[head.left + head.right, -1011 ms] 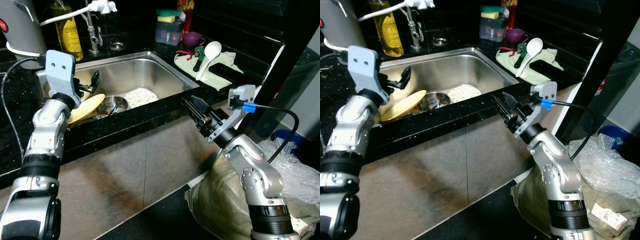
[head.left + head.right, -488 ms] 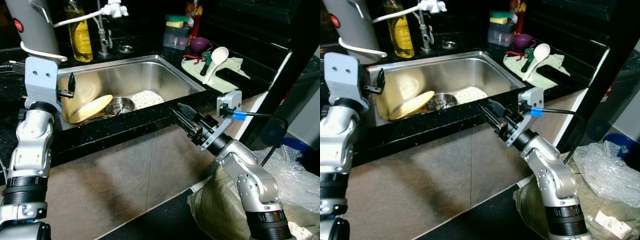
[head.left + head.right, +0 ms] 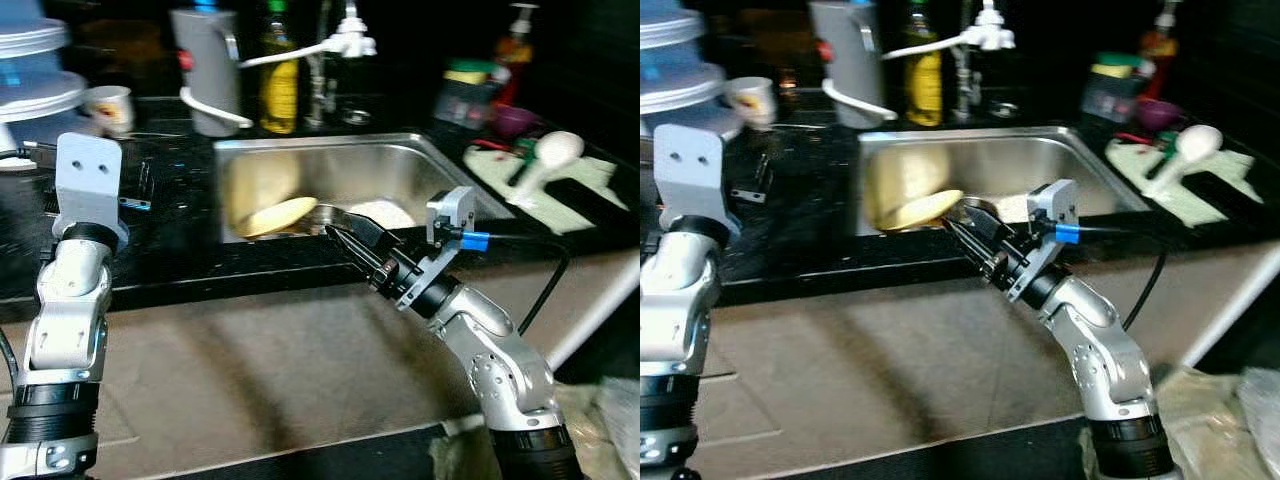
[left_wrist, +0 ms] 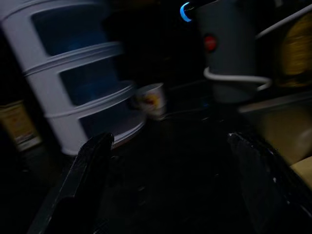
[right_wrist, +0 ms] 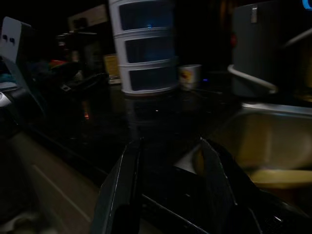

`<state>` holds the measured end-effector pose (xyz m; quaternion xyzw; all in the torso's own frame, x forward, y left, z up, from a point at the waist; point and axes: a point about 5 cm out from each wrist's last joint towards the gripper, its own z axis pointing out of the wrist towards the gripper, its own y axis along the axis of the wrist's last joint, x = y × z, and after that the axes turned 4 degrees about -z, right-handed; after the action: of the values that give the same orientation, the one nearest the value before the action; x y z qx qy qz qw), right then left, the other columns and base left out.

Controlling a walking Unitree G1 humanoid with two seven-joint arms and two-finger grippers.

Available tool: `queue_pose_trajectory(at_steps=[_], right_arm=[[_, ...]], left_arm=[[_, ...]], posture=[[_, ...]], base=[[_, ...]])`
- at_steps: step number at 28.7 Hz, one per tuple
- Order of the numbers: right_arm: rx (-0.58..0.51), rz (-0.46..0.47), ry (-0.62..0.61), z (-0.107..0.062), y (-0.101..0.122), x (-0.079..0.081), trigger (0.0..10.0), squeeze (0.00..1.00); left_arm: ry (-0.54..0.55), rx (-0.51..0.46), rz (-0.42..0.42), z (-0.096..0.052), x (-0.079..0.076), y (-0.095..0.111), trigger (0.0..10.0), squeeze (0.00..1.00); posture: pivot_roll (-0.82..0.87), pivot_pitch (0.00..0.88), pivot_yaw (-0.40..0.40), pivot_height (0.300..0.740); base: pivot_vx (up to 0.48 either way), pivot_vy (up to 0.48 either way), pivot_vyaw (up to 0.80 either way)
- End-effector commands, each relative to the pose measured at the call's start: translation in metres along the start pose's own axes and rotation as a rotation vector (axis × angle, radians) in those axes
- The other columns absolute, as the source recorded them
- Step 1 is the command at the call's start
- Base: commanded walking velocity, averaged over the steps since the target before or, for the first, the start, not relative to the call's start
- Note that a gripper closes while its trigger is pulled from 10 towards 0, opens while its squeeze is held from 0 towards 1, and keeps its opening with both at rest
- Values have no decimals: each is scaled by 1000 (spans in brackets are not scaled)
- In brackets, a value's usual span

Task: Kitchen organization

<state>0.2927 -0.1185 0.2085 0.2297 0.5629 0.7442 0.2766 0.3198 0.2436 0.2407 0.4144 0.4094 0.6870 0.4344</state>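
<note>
Nearest, the right gripper hovers at the front edge of the black tabletop, fingers slightly apart and empty. The left gripper is over the tabletop, fingers wide, holding nothing. Beyond, a yellow plate leans in the sink beside a steel bowl. Probably an approach step; next calls for reaching in to the plate
</note>
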Motion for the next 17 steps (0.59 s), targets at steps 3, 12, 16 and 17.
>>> queue_pose_trajectory(at_steps=[3, 12, 16, 17], right_arm=[[4, -8, -1, -2, -2, -1, 10000, 0], [14, 0, 14, -1, -6, 1, 10000, 0], [17, -5, 21, -1, -7, 2, 10000, 0], [17, -6, 22, -1, -7, 2, 10000, 0]], left_arm=[[-2, 12, -3, -5, -3, -1, 10000, 0], [-18, 48, -35, -14, -14, -5, 10000, 0], [-34, 53, -50, -16, -19, -6, 10000, 0], [-37, 54, -53, -16, -20, -6, 10000, 0]], posture=[[-11, 0, -68, 740], [-6, 0, -69, 740], [-6, 0, -69, 740], [-6, 0, -69, 740]], base=[[0, 0, 715], [0, 0, 712], [0, 0, 712], [0, 0, 712]])
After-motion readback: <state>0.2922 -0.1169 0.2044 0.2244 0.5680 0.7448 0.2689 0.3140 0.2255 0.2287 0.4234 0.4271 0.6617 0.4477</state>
